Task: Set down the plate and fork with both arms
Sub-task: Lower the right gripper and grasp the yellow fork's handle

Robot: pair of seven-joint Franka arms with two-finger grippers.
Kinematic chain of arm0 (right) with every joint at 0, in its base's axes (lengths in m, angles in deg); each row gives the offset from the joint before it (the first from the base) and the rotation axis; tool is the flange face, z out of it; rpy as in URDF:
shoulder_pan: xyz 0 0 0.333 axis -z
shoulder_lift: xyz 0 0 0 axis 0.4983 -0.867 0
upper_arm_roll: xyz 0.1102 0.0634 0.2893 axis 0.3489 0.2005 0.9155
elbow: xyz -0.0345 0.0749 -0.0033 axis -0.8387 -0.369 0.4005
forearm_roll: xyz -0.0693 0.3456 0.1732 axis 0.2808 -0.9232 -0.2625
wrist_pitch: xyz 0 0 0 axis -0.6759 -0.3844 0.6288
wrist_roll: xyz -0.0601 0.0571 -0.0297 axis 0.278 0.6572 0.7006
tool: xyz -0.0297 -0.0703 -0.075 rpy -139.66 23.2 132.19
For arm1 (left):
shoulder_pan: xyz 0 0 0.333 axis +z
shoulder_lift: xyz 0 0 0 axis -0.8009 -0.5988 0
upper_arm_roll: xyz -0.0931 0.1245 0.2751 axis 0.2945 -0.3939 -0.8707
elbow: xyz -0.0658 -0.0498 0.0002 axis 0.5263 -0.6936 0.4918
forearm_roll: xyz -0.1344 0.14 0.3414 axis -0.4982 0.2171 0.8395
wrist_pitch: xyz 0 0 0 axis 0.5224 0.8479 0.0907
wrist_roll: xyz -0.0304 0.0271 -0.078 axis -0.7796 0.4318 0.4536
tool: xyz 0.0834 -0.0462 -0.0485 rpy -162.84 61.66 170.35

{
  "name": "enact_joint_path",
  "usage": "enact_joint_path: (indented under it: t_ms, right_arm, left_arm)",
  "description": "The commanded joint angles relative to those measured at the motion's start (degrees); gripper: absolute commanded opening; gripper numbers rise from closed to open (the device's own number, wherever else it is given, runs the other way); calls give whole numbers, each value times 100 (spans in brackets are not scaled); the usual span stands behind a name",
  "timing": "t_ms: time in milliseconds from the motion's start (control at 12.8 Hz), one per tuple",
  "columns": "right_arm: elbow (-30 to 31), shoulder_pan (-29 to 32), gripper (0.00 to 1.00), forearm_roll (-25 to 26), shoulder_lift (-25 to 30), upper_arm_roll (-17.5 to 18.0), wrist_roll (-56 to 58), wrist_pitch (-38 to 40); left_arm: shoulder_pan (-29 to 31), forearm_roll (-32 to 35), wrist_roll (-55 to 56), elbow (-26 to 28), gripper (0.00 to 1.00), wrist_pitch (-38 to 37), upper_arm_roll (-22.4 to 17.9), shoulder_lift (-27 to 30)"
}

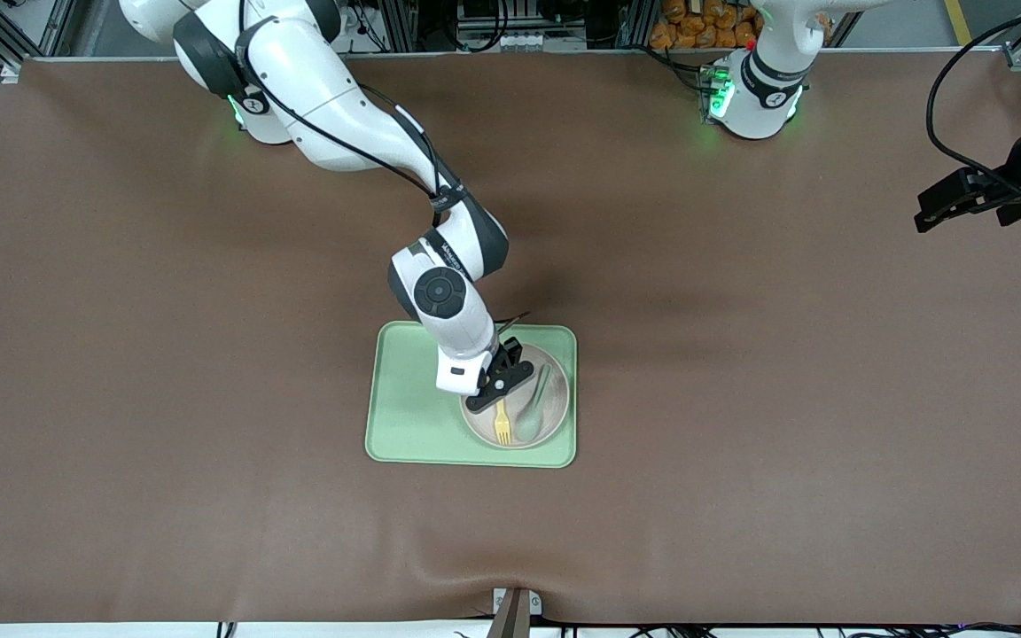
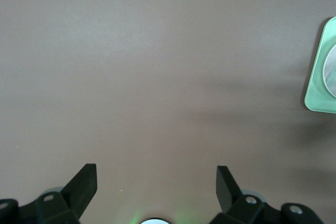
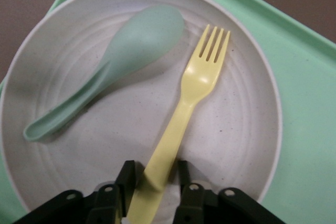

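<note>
- The right gripper is down in the plate, its two black fingers set either side of the fork's handle and closing on it — it looks about to clench the fork, low on the handle, away from the tines.
- The fork lies flat in the plate beside the pale green spoon, the two close but apart; the plate sits on the green tray, in the corner toward the left arm's end and nearer the front camera.
- The step in hand, as I judge it, is lifting the fork out of the plate. The grip will sit at the handle's end, so the tines may droop or swing — a straight, slow rise should keep it steady.
- Watch the spoon: its bowl lies near the fork's head, so lifting clear before any sideways travel avoids dragging it along.
- Watch the plate too; if the fingertips press its floor, it could shift or tip on the tray as the arm pulls up.
- The left gripper waits over bare table toward the left arm's end, well apart from the tray, its fingers spread wide and holding nothing — the plate looks to be its job afterwards.
</note>
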Motion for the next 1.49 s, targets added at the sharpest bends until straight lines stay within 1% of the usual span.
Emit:
enact_joint_path:
  t_ms: [0, 549, 1020, 1255, 1412]
  right_arm:
    - [-141, 7, 0, -53, -140, 26, 9, -38]
    - [-141, 7, 0, -35, -44, 26, -17, -29]
    - [-1, 51, 0, -71, 316, 26, -79, 50]
    - [61, 104, 0, -71, 571, -44, -631, 85]
    - [105, 139, 0, -71, 791, -149, -1149, 269]
  left_arm:
    - [11, -34, -109, 61, 100, -9, -8, 149]
    - [11, -34, -118, 61, 100, -9, -43, 254]
    - [11, -34, -109, 61, 100, 0, -16, 263]
    - [11, -43, -109, 70, 100, 0, -16, 254]
    - [19, -43, -118, 78, 100, 0, -25, 254]
